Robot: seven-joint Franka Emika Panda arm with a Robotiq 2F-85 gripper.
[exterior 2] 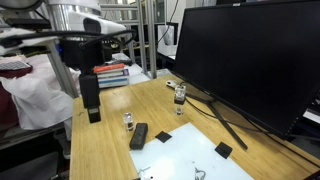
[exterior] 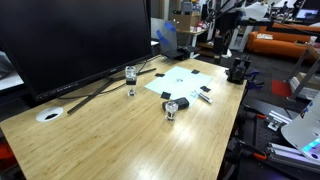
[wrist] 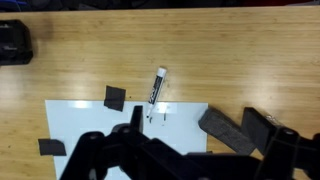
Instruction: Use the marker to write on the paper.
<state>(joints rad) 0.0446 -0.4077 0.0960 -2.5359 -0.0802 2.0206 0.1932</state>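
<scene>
Pointing, marker [wrist: 157, 86]: aimed the pale end up and a little right in the wrist view, the dark end down and a little left, toward the paper [wrist: 95, 128].
Long axis: ran nearly top to bottom in the wrist view, leaning slightly right at the top; lay flat, not upright.
Marker place: rested mostly on the bare bench [wrist: 240, 60] just beyond the paper's upper edge; reached past that edge with the dark end, overlapping the sheet.
Marker against fingers [wrist: 135, 124]: lay beyond the fingertips, higher in the wrist view, within the span between them and nearer the one at picture left; sat apart from both, untouched.
Finger state: stood spread wide, released, grasping nothing.
Arm [exterior 2: 88, 70]: hung down over the bench near its edge in an exterior view, to one side of the paper.
Paper: lay flat on the bench; bore faint dark marks [wrist: 158, 115] near the upper edge, just below the marker's dark end.
Black pieces [wrist: 115, 98]: sat at the paper's rim, one on the upper edge left of the marker, another at the left edge.
Black block [wrist: 220, 125]: lay tilted, just beside the paper's right side.
Monitor [exterior: 70, 40]: stood large and dark along the bench's far side.
White disc [exterior: 48, 114]: lay on the bench, well apart from the paper.
</scene>
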